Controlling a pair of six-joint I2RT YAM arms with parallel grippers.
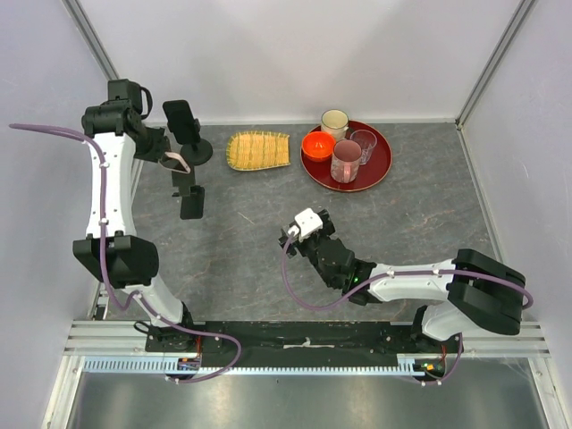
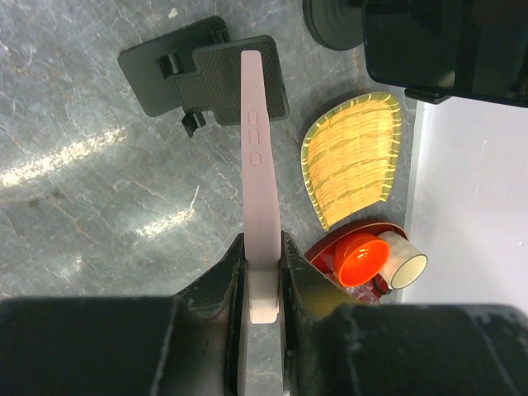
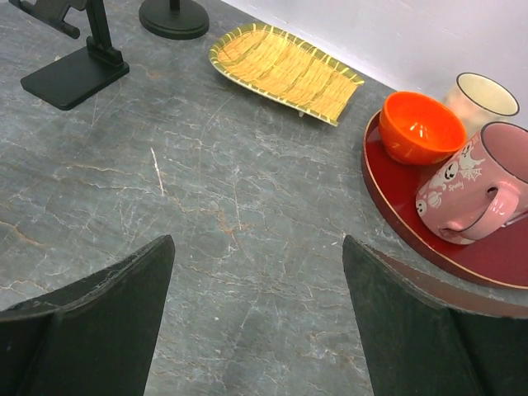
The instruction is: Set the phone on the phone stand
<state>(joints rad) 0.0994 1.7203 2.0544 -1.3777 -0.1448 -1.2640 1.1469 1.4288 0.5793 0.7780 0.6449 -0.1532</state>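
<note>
Grey marbled tabletop (image 1: pixel 259 237), white walls (image 1: pixel 295 54), pink phone (image 2: pixel 260 190), black phone stand (image 1: pixel 195 150)

Pale pink phone (image 2: pixel 260 165), black phone stand (image 1: pixel 195 150) — yellow woven-pattern dish (image 1: pixel 258 149), bright orange bowl (image 1: pixel 317 144), pink mug (image 3: pixel 470 186) with white ghost faces, dark red tray (image 1: pixel 381 166) — grey veined desk (image 1: pixel 241 250).

Pink phone (image 2: pixel 260 165) gripped edge-on in left jaws; black disc-based phone stand (image 1: pixel 197 152) upright nearby.

Ahead of the right gripper (image 3: pixel 257 247), fingers spread wide, lies a yellow woven tray (image 3: pixel 285 70), a red tray (image 3: pixel 392 196) with an orange bowl (image 3: pixel 421 128) to the right, the phone stand (image 3: pixel 173 18) far ahead-left.
</note>
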